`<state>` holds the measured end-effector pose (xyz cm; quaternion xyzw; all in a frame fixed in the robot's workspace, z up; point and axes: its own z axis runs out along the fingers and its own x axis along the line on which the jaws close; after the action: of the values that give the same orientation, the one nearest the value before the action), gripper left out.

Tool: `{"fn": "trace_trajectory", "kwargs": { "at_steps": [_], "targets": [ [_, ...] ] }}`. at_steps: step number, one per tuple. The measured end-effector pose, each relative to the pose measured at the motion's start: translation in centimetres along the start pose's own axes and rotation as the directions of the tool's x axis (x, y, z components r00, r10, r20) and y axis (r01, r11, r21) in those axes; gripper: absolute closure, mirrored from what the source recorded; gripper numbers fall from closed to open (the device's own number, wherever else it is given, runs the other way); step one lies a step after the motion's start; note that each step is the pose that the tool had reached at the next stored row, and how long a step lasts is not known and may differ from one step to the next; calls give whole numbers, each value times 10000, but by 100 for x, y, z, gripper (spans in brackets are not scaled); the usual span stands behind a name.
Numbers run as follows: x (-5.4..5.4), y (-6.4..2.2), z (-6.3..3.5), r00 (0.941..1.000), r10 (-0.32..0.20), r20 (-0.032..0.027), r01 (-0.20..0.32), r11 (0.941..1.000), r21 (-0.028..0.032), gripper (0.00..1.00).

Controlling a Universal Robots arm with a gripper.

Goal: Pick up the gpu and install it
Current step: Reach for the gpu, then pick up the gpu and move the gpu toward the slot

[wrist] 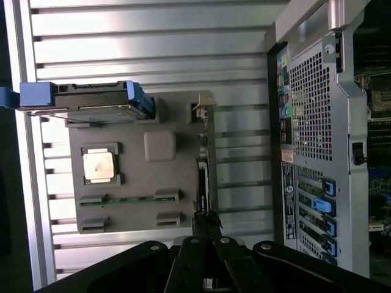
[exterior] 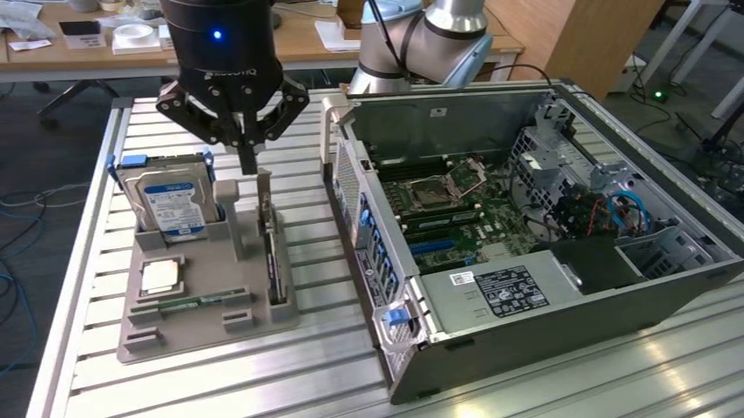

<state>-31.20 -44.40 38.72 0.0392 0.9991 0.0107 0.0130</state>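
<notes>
Two fingers pressed tight together, that's my gripper [exterior: 247, 164] right now, tips pointing straight down over the grey tray [exterior: 198, 326]. The gpu [exterior: 272, 261] stands on edge in its slot along the tray's three o'clock side in the exterior view, silver bracket at the twelve o'clock end. I'm hanging right over that end, and whether I touch it I can't tell. From the wrist, my gripper [wrist: 204, 221] lines up with the gpu [wrist: 204, 174] edge-on.

At eleven o'clock on the tray leans the hard drive [exterior: 172, 205], with the processor [exterior: 160, 276] and memory stick [exterior: 192, 304] below it. All of it sits on a slatted aluminium table [exterior: 174, 387]. The open computer case [exterior: 535, 348] lies at three o'clock from the tray, motherboard [exterior: 454, 218] exposed. Beyond, at twelve o'clock, is a cluttered wooden desk [exterior: 302, 48], with loose cables [exterior: 17, 209] on the floor at nine.
</notes>
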Motion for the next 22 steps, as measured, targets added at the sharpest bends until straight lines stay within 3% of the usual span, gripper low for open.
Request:
{"fn": "trace_trajectory", "kwargs": {
  "at_steps": [5, 22],
  "targets": [
    [1, -35, -1, 10000, 0, 0, 0, 10000, 2, 89],
    [18, -38, -2, 10000, 1, 0, -1, 10000, 3, 89]
  ]
}}
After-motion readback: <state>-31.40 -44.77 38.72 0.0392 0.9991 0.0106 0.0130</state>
